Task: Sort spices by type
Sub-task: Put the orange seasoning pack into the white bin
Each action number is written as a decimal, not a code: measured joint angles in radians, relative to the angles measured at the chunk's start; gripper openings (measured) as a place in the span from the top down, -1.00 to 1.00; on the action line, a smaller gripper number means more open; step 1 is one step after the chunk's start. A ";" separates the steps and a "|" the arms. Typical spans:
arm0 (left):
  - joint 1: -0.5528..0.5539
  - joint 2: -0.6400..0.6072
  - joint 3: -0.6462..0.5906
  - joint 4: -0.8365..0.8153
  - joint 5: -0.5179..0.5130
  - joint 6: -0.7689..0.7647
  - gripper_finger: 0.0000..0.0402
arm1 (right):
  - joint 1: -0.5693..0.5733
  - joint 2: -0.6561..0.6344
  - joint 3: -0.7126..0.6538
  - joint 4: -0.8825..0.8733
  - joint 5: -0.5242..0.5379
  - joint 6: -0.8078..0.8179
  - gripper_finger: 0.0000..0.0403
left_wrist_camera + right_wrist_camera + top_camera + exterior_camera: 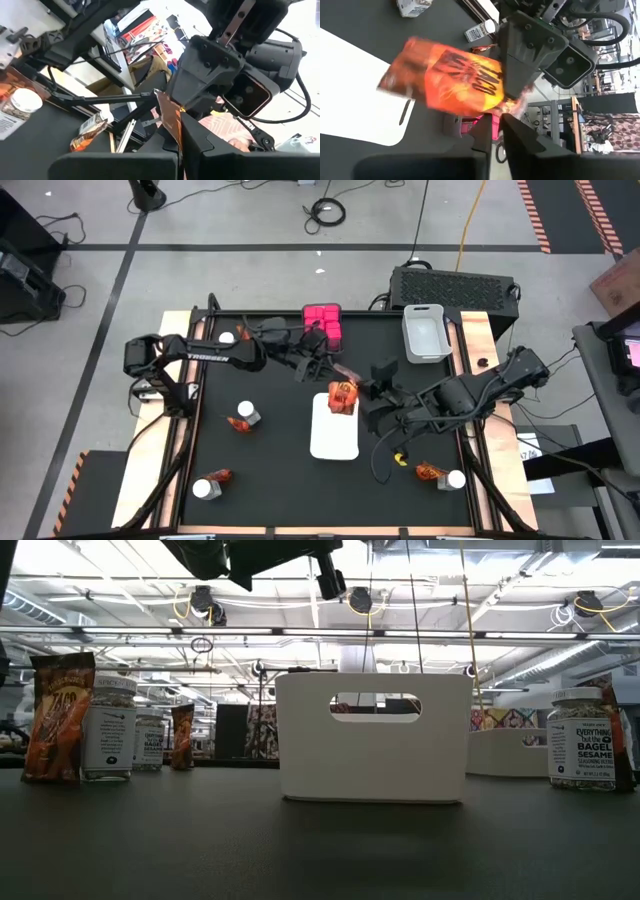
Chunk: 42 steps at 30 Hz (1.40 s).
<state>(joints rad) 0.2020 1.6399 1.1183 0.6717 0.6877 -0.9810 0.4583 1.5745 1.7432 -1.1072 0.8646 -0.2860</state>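
A crinkly red-orange packet (343,395) (447,75) hangs in the air over the white tray (335,442). My left gripper (325,368) reaches in from the table's left and is shut on it; my right gripper (372,395) comes from the right and is slightly open beside it. Bright pink cube boxes (323,323) sit in a group at the far edge. Clear white-capped jars (246,412) (207,489) (456,478) (227,337) stand upright on the table, three with packets (238,424) (221,476) (429,472) standing beside them. My left gripper pinches the packet's edge (171,122) between its two fingers, the foil showing edge-on in the narrow gap. The packet is lifted clear of the table. My right gripper has its fingertips apart and empty next to the packet's crumpled end (512,103), coming roughly level from the table's right. The packet's body spreads away from the fingers, above the tray.
A grey bin (427,332) sits at the far right of the table, close to the right arm. The white tray (375,735) has a handle slot and stands mid-table. Jars and packets (108,727) (580,738) stand near the left and right sides.
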 joint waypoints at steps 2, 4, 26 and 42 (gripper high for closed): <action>0.012 -0.004 0.000 -0.001 0.007 0.000 0.99 | 0.001 -0.005 0.000 -0.009 -0.005 0.029 0.69; 0.024 -0.012 0.000 -0.001 0.016 0.000 0.99 | 0.003 -0.015 0.000 -0.025 -0.029 0.071 0.57; -0.335 -0.073 0.002 -0.388 -0.520 0.629 1.00 | 0.102 -0.214 0.000 -0.320 -0.230 0.916 0.18; -0.474 0.097 -0.132 -0.086 -0.805 0.620 1.00 | 0.353 -0.214 -0.033 -0.354 -0.036 1.068 0.18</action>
<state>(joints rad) -0.2715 1.7373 0.9859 0.5858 -0.1170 -0.3614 0.8111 1.3609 1.7106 -1.4615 0.8287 0.7817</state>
